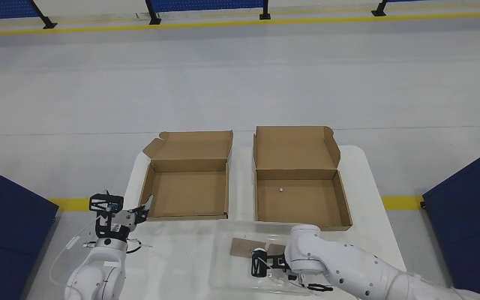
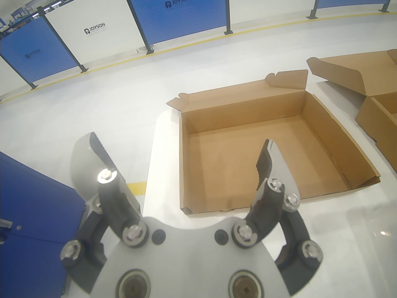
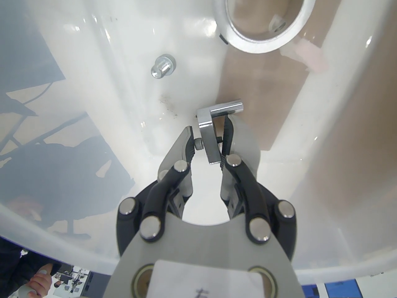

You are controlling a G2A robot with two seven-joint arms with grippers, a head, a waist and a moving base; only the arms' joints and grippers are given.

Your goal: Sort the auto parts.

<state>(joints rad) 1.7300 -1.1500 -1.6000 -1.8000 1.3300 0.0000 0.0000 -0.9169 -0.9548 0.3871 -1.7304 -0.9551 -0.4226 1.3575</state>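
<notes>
1. Blue-and-white partition panels [image 2: 173, 4] fence off a pale floor, and in front of them stands a white worktop [image 1: 172, 240] with two open cardboard boxes side by side at its far edge.
2. Look at the left box [image 2: 263, 156]: nothing shows in it, just bare cardboard.
3. The right box [image 1: 315, 206] has one small part [image 1: 281, 189] lying near its far wall. By my reckoning that's the only piece sorted so far.
4. Down at the near edge sits the clear bin [image 1: 225, 274], and that's where the action is. The right gripper [image 3: 207, 128] is inside it, jaws pinching an L-shaped metal bracket [image 3: 214, 128] low over the bin floor.
5. Loose in the bin, farther from those jaws, are a short bolt [image 3: 163, 65] and a broad metal ring [image 3: 263, 10], both waiting their turn.
6. The left gripper [image 2: 180, 141] hangs over the left edge of the worktop, just beside the left box, jaws spread wide and holding nothing.
7. My read: early days. One part is boxed and one is in the grip, not yet carried over. At least two more are left in the bin.
</notes>
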